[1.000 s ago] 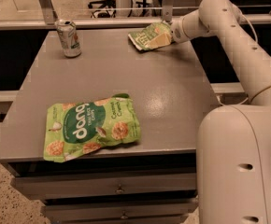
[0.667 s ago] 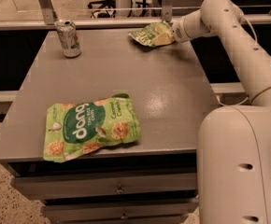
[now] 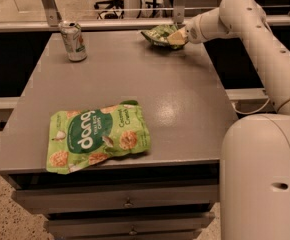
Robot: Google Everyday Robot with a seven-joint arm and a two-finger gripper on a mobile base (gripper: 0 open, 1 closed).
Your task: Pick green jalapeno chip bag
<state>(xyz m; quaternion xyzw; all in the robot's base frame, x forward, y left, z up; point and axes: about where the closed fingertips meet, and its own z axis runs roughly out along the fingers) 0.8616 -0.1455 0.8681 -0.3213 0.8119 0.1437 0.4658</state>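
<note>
Since the earlier frame, the green jalapeno chip bag [image 3: 157,34] is sitting a little higher and more bunched at the far right of the table [image 3: 185,109], its left end tipping up off the surface. Working left to right: a green-and-white drink can [image 3: 73,40] is standing upright near the far left corner, well apart from the bag. A larger lime-green rice chips bag [image 3: 99,136] is lying flat near the front edge, also well clear. The task's bag is hanging close to the table's far edge, just in front of a metal rail [image 3: 110,24]. The gripper [image 3: 177,36] is sitting at the bag's right end, jaws closed down narrow on the crinkled film there, though the bag is covering much of them. The arm [image 3: 245,24] is reaching in from the right, over the table's right edge. Judged handling: the bag is looking light, soft and crushable, with slick film, so a pinch on an end seam is suiting it better than a squeeze on the belly. Open room is lying upward and toward the table's middle. The rail behind and the right edge are the limits to watch.
</note>
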